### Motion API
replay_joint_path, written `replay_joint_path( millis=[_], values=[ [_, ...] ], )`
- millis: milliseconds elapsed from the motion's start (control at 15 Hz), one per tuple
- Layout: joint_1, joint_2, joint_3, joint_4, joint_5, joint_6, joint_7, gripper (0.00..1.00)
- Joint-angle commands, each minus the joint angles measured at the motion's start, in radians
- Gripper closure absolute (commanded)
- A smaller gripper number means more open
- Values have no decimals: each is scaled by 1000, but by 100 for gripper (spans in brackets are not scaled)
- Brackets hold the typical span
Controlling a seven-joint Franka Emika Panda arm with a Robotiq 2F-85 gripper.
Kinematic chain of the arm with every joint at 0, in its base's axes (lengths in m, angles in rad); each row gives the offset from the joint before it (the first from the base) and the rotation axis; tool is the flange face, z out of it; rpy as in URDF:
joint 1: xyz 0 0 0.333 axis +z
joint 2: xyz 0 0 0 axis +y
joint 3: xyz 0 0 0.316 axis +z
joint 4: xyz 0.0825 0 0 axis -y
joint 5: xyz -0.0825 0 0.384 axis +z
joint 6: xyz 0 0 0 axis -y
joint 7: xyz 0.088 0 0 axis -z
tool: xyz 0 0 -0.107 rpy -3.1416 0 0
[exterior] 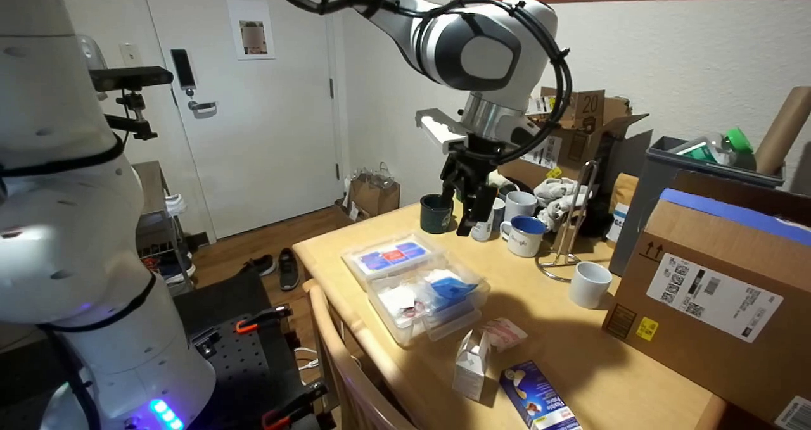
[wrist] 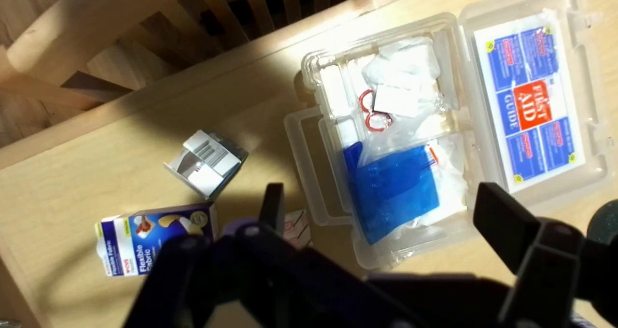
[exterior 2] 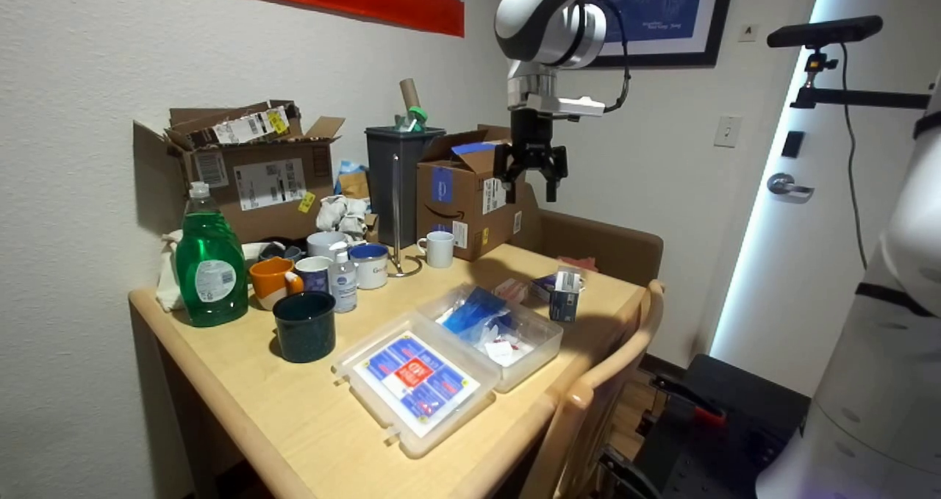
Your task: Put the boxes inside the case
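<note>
The dark blue carton [exterior: 538,399] lies flat on the table; it also shows in the wrist view [wrist: 159,238] and partly hidden in an exterior view [exterior 2: 544,287]. The whitish-grey carton [exterior: 471,368] stands upright beside it, its top flaps open in the wrist view [wrist: 210,161]. The clear case [exterior 2: 535,352] lies open, its lid half holding a first aid guide, its other half holding blue and white items; the wrist view [wrist: 591,149] shows both halves. My gripper [exterior 2: 529,192] is open and empty, high above the table; its fingers spread wide in the wrist view [wrist: 381,197].
A small pinkish packet [exterior: 505,334] lies between the case and the cartons. Mugs [exterior: 524,235], a dark green cup [exterior 2: 303,326], a metal stand [exterior: 564,246] and a green soap bottle [exterior 2: 212,264] stand along the wall. A large cardboard box [exterior: 709,303] and a chair [exterior: 355,360] flank the table.
</note>
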Motion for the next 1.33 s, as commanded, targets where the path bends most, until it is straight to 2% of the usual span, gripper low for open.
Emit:
replay_joint_path(
  millis=[0, 133, 267, 467, 667, 1000, 1267],
  values=[
    [-4, 11, 3, 13, 1, -4, 0, 0],
    [-5, 16, 3, 20, 2, -5, 0, 0],
    [4, 27, 6, -2, -78, 118, 11, 0],
    [-14, 104, -4, 15, -66, 274, -37, 0],
    [-35, 204, -6, 43, -31, 367, -79, 0],
    [-99, 342, 5, 104, 28, 397, -172, 0],
    [-136, 462, 20, 222, 59, 371, -238, 0]
  ],
)
